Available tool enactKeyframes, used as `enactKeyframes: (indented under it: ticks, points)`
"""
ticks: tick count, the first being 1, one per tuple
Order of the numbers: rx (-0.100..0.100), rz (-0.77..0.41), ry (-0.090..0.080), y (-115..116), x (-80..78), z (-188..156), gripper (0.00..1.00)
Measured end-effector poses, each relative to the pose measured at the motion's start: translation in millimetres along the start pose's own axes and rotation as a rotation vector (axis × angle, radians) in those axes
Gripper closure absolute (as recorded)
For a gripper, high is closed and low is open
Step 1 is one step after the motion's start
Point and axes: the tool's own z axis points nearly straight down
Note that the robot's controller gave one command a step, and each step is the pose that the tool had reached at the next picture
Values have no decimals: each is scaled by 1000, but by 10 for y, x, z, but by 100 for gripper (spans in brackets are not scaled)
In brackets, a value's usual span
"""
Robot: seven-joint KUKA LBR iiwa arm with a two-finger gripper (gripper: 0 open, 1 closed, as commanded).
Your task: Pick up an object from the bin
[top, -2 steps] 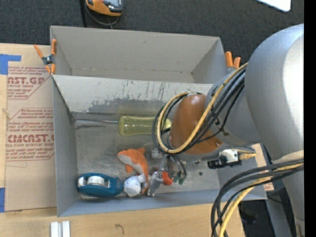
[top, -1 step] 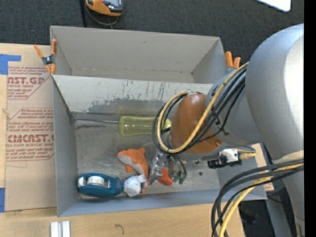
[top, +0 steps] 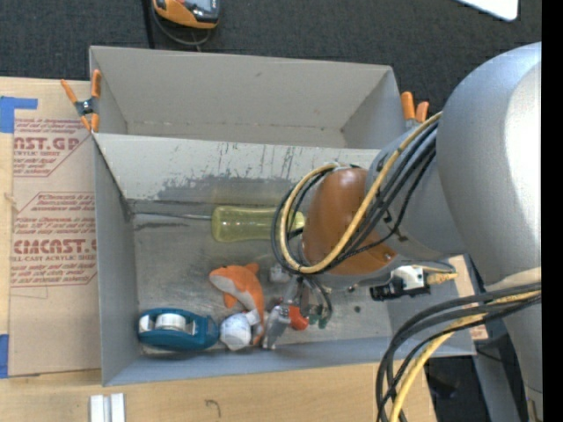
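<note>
My gripper [top: 283, 313] hangs low over the bin's front middle, under the arm's orange cover. Just left of it lies an orange and white soft toy [top: 239, 284]. A white crumpled ball [top: 236, 331] rests against the front wall beside the gripper's lower end. A small red and green piece [top: 301, 321] shows right at the gripper; I cannot tell whether it is held. A blue tape dispenser [top: 176, 329] lies further left in the front left corner.
A screwdriver with a clear yellow handle [top: 248, 224] and a long metal shaft lies across the bin's back, partly hidden behind the arm's cables. The arm covers the bin's right side.
</note>
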Motion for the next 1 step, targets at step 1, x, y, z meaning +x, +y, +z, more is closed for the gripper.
enactKeyframes:
  ticks: [1]
  points:
    - [0, 0, 1, 0, 1, 0, 0]
